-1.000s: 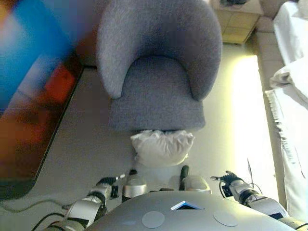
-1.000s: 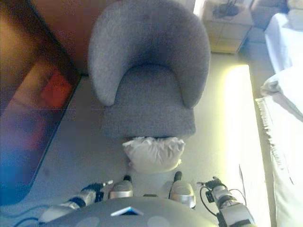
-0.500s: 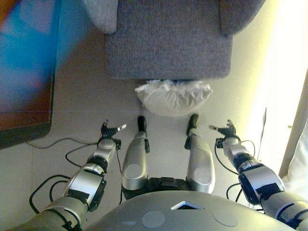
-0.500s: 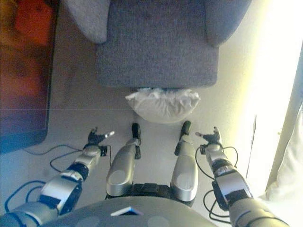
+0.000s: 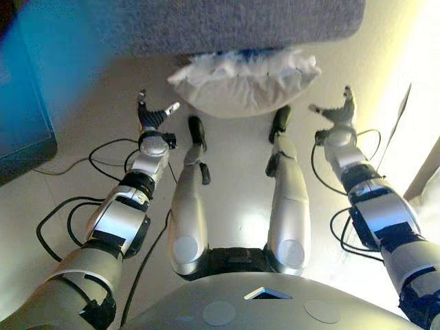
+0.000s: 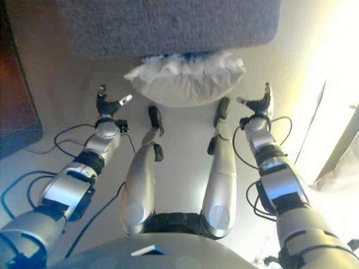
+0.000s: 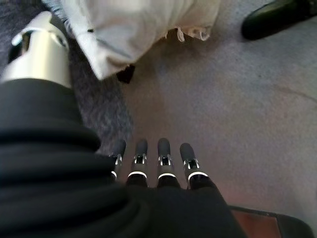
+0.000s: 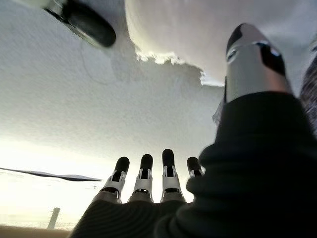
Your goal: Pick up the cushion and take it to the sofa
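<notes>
Between the left hand [image 5: 152,117] and right hand [image 5: 338,114], both spread and empty, a white cushion [image 5: 244,81] lies on the floor against a grey armchair [image 5: 240,24]. Closing evenly on both ends should lift it level.

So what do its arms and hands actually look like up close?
Both arms are built of silver-grey shells joined by dark bands. The left hand and right hand each have a dark ribbed cover over the palm and thumb base, with a row of silver fingers ending in dark tips, and a thicker silver thumb set apart from them.
</notes>
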Motion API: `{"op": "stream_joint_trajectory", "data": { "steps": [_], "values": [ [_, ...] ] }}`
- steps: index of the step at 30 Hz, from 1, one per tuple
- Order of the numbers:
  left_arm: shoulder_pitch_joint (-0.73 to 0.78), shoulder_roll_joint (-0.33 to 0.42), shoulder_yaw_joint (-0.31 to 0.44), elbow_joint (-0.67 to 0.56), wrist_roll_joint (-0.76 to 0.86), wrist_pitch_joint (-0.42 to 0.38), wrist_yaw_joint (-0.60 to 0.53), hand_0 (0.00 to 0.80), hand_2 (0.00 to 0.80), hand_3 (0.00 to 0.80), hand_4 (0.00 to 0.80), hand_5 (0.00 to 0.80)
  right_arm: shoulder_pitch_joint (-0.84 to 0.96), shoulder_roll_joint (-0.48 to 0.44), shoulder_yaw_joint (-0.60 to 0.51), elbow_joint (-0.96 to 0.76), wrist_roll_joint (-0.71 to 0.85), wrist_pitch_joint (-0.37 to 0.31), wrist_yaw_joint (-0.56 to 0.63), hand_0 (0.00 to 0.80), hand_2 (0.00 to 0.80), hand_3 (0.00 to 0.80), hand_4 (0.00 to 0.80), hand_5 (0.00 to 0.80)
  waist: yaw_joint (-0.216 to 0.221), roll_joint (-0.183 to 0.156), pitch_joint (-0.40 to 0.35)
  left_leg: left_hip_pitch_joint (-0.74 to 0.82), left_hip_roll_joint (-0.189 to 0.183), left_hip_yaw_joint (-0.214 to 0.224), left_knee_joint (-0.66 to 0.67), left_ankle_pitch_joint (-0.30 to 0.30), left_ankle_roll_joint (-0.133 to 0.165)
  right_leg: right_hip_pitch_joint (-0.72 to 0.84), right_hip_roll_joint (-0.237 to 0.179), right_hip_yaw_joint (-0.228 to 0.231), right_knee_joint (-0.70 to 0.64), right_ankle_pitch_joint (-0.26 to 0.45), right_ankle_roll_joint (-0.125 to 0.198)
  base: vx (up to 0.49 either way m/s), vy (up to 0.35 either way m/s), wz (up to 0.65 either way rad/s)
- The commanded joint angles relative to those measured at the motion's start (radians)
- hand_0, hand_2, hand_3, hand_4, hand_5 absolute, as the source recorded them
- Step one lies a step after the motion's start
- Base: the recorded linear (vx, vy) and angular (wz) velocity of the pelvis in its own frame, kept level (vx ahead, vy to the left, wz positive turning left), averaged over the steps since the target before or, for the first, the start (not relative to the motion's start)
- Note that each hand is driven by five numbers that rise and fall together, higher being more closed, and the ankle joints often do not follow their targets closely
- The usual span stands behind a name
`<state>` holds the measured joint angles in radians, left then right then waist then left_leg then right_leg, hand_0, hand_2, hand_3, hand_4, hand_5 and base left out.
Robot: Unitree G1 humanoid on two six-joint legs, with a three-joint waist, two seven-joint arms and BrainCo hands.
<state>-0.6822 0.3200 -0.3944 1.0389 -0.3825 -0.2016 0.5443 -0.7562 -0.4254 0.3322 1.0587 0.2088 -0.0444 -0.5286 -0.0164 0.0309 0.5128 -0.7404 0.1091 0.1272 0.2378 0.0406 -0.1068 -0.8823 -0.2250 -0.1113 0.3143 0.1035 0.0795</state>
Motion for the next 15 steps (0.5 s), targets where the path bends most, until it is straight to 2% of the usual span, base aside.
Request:
{"op": "stream_joint_trajectory", "data": {
  "steps": [1,5,15],
  "values": [
    [-0.03,0.034,0.027,-0.026,-0.038,-0.093,0.066,0.0,0.0,0.0,0.0,0.0,-0.023,-0.054,0.038,-0.059,0.006,-0.058,-0.067,0.0,0.0,0.0,0.0,0.0,-0.015,0.017,0.007,-0.197,-0.01,-0.073,0.107,0.001,0.011,-0.076,0.008,0.028,0.031,-0.049,0.045,0.0,0.0,0.0],
    [-0.078,0.05,0.03,-0.049,-0.03,-0.141,0.077,0.0,0.0,0.0,0.0,0.0,-0.091,-0.07,0.048,-0.071,0.003,-0.087,-0.086,0.0,0.0,0.0,0.0,0.0,-0.017,0.026,0.007,-0.313,-0.002,-0.095,0.167,-0.016,0.009,-0.197,0.008,0.054,0.095,-0.063,0.04,-0.01,-0.017,0.07],
    [-0.186,0.078,0.036,-0.053,-0.098,-0.169,0.052,0.0,0.0,0.0,0.0,0.0,-0.24,-0.087,0.089,-0.059,0.004,-0.152,-0.049,0.0,0.0,0.0,0.0,0.0,-0.012,0.038,0.007,-0.518,0.009,-0.115,0.234,-0.031,0.001,-0.409,-0.003,0.071,0.193,-0.079,0.043,-0.035,0.025,0.07]
  ]
}}
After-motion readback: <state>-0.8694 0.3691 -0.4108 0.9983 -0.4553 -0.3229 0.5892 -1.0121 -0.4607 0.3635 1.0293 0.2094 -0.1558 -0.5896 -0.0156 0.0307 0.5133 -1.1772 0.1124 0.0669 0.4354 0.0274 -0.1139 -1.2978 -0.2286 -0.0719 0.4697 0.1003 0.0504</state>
